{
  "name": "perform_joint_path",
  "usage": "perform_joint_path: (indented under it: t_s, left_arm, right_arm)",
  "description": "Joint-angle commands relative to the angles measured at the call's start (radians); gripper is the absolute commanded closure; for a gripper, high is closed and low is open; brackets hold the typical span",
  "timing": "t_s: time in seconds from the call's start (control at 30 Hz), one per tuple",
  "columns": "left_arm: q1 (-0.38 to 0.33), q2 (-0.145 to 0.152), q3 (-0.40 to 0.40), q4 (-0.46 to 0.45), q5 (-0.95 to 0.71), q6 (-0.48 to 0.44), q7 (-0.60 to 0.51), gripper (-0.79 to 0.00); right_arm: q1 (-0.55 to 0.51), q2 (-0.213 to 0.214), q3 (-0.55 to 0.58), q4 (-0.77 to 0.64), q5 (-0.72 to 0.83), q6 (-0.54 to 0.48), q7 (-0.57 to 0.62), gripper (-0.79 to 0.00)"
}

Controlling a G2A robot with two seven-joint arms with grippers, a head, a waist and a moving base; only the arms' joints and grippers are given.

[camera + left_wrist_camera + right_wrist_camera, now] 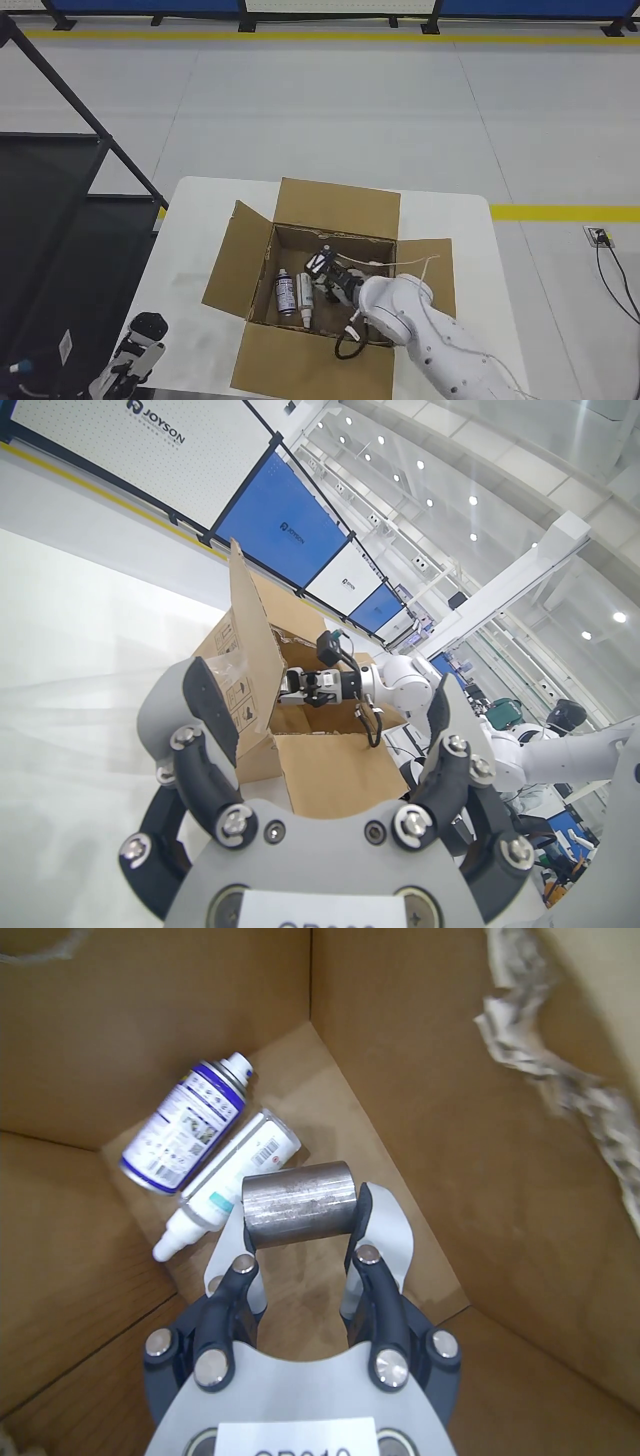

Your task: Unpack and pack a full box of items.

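Your right claw (300,1210) is clamped on the metal cylinder (297,1200), down inside the box (335,205) mid-desk (200,300). Spray can (187,1123) and white bottle (235,1168) lie side by side on the box floor, 9 o'clock side. Left claw (322,687) gapes wide at the desk's 7 o'clock.

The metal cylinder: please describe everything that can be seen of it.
The cylinder is short, of dull grey metal with scuffs and pale spots. It lies crosswise between the right gripper's jaws, which press on its two flat ends. It is inside the box, next to a white bottle.
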Motion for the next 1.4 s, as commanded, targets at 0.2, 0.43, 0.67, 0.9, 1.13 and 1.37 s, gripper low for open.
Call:
perform_joint_path:
  t_s: [0.2,0.43,0.67,0.9,1.13,1.37]
  left_arm:
    - [-0.006,0.002,0.024,-0.003,0.018,0.008,-0.008,-0.785]
    - [-0.021,0.005,0.054,-0.016,0.043,0.026,-0.028,-0.785]
    - [-0.041,0.008,0.108,-0.041,0.096,0.052,-0.048,-0.785]
    - [-0.064,0.009,0.162,-0.055,0.141,0.079,-0.047,-0.785]
    - [-0.088,0.010,0.201,-0.056,0.158,0.101,-0.041,-0.785]
    - [-0.090,0.011,0.207,-0.056,0.160,0.100,-0.042,-0.785]
  right_arm:
    - [-0.257,0.056,0.254,-0.261,0.043,0.003,-0.152,0.000]
    - [-0.587,0.096,0.528,-0.497,0.045,0.008,-0.417,0.000]
    - [-0.910,0.103,0.748,-0.615,0.095,0.071,-0.718,0.000]
    - [-1.014,0.106,0.877,-0.567,0.151,0.108,-0.658,0.000]
    - [-0.904,0.124,0.922,-0.402,0.219,-0.042,-0.434,0.000]
    - [-0.904,0.124,0.922,-0.402,0.219,-0.042,-0.434,0.000]
